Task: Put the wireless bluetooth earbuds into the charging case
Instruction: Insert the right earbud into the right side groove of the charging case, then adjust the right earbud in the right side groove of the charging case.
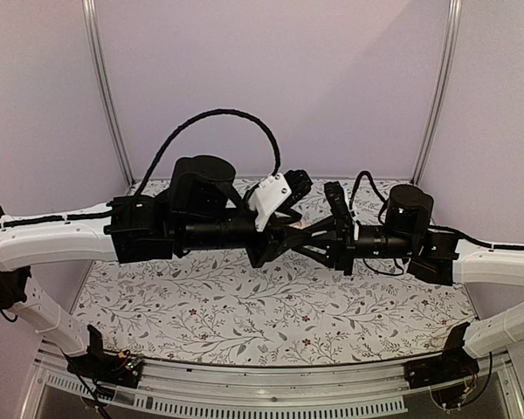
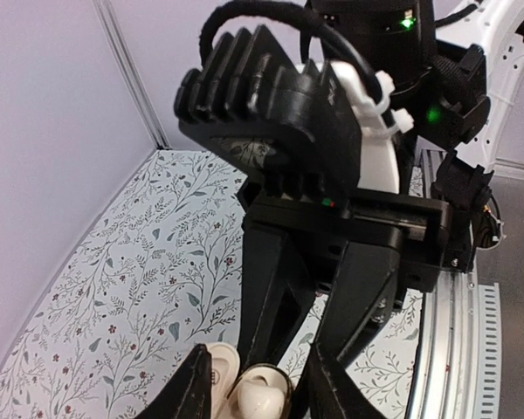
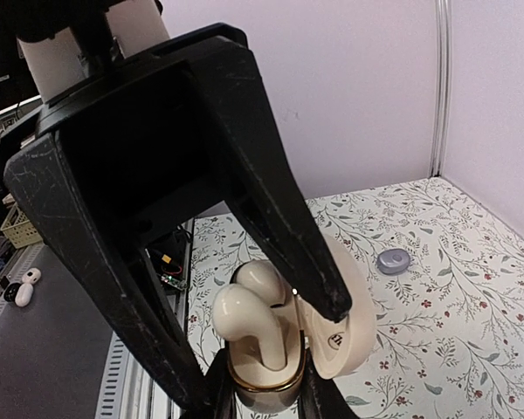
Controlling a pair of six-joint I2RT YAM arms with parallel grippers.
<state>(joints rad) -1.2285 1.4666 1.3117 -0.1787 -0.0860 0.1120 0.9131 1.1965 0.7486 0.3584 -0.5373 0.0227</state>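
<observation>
Cream-coloured and rimmed in gold, the charging case [image 3: 262,388] hangs in mid-air above the floral counter [image 1: 201,305], pinched between the closed fingers of the right gripper [image 3: 271,397]. That gripper appears to hold it upright, with the lid [image 3: 349,332] swung back to the right, so the open mouth faces the opposing arm. From the left, the left gripper [image 2: 260,388] meets it head-on. Its fingers stand partly apart on either side of the case's mouth, and nothing is visibly clamped between them. That stance suggests a release rather than a grasp.

The count is two earbuds [image 3: 244,319], both standing in the case's mouth, one in front of the other. Whether each is fully seated cannot be told. There is one case, one lid and two grippers. One small grey disc [image 3: 393,259] lies alone on the counter toward the far left corner, well apart from the work.
</observation>
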